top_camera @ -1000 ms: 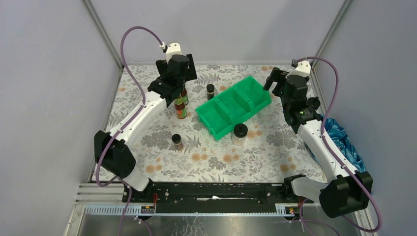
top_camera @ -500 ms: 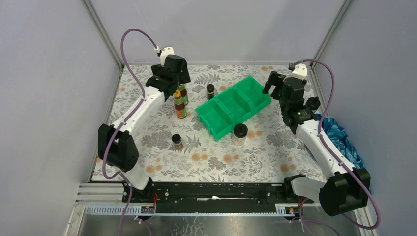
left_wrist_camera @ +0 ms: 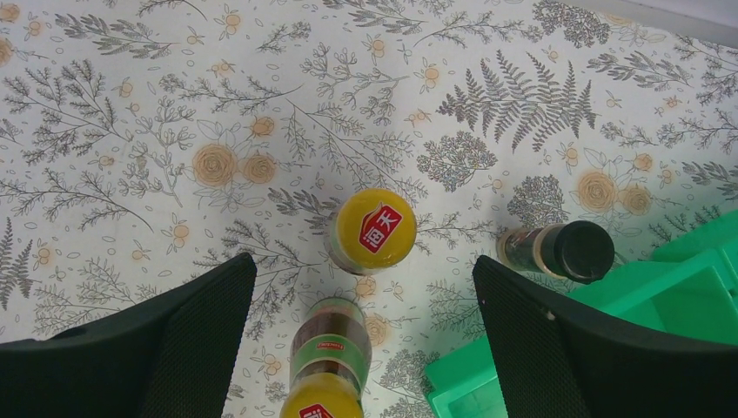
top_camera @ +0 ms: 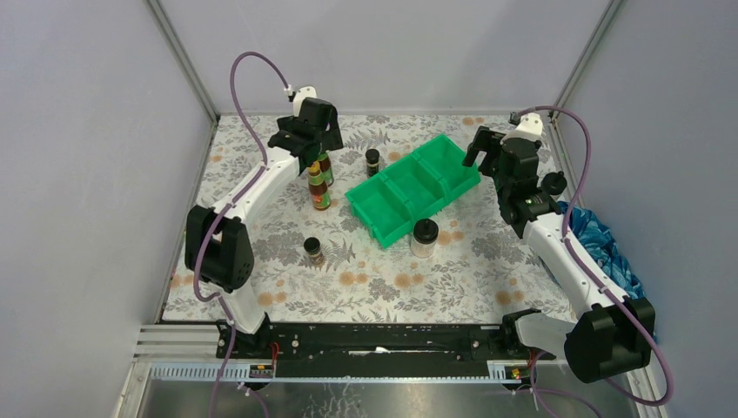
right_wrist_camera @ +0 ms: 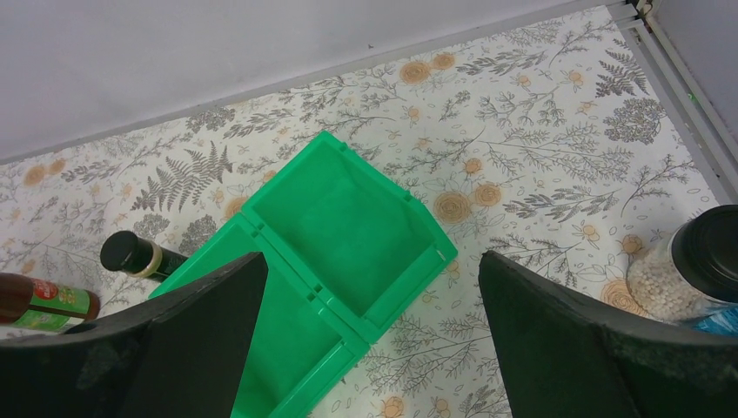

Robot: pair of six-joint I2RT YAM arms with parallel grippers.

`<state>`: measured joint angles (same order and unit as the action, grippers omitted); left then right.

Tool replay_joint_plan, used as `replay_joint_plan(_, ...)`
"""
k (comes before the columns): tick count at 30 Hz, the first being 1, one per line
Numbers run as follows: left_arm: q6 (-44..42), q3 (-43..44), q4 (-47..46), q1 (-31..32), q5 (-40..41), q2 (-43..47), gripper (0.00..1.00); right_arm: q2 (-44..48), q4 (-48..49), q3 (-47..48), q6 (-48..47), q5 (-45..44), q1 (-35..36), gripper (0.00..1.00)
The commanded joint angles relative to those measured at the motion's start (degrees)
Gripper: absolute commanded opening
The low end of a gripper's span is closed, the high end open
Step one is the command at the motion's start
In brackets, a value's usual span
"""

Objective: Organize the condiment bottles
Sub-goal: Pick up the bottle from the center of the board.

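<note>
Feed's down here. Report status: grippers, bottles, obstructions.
Left gripper open above yellow-capped bottle. Right gripper open above green bin. Nothing binned yet. Second brown bottle close beside target.

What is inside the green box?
Nothing that I can see. All three pockets of the green box look empty, though its near walls hide a sliver of each floor.

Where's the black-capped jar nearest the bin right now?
In the top view, the black-capped jar stands behind the green bin's left end, just right of the two yellow-capped bottles.
</note>
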<state>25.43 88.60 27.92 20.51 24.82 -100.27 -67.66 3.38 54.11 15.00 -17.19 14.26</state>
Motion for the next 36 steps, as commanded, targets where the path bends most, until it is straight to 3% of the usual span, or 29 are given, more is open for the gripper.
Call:
replay_joint_plan(1, -0.6, 2.1, -0.6, -0.4, -0.1, -1.4, 0.99, 1.2, 2.5, -0.2, -0.9, 0.6, 0.5, 0.99)
replay_joint_plan(8, -1.4, 1.6, -2.1, -0.5, 1.2, -2.8, 0.98, 1.3, 2.9, -0.3, -1.0, 1.3, 0.5, 0.99)
replay_joint_plan(36, -2.1, 0.8, -5.4, -0.5, 2.8, -3.9, 0.77, 1.9, 4.2, -2.1, -1.1, 2.7, 0.5, 0.98)
